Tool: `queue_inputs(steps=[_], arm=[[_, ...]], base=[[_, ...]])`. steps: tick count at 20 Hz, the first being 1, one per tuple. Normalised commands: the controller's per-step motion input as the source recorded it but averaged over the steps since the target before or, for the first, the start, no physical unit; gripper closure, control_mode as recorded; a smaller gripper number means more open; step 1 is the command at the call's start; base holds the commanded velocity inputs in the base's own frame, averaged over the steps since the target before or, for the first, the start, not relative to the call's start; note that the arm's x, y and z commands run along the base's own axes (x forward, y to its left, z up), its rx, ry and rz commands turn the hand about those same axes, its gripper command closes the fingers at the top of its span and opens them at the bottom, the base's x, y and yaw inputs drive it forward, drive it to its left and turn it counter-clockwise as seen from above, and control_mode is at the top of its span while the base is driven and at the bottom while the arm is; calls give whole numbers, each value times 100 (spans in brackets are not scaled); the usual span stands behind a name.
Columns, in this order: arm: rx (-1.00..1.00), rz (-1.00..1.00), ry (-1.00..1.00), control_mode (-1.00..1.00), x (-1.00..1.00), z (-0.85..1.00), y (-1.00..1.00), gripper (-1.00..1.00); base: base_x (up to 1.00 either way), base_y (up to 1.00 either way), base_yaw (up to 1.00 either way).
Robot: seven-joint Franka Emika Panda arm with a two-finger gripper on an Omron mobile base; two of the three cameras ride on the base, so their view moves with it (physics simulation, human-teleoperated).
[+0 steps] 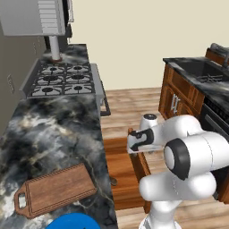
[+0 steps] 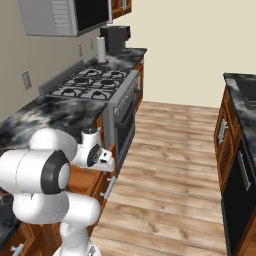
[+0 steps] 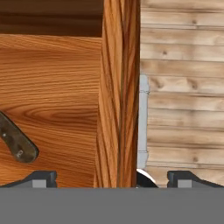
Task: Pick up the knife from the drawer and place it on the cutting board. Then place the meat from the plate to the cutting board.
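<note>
No writing shows. The pincer (image 3: 112,178) stands spread astride the drawer (image 3: 117,96) front; knife (image 3: 16,141) handle at eight o'clock.

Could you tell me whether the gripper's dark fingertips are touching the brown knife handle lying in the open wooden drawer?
Apart. In the hand view the dark brown knife handle lies on the reddish-brown wooden drawer floor, with bare wood between it and the open gripper.

Drawer (image 3: 52,100) open – front panel (image 3: 117,96) between pincer (image 3: 112,178) tips.
</note>
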Motion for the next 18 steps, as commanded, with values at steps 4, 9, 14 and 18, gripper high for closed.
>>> queue_inputs(steps=[4,9,14,18], arm=[[0,0,6,-100,1,-28,0,-100],[0,0,4,-100,0,-35,0,-100],[0,0,0,-100,0,-24,0,-100],[0,0,0,-100,0,-1,0,-100]], base=[[0,0,0],[0,0,0],[0,0,0],[0,0,0]])
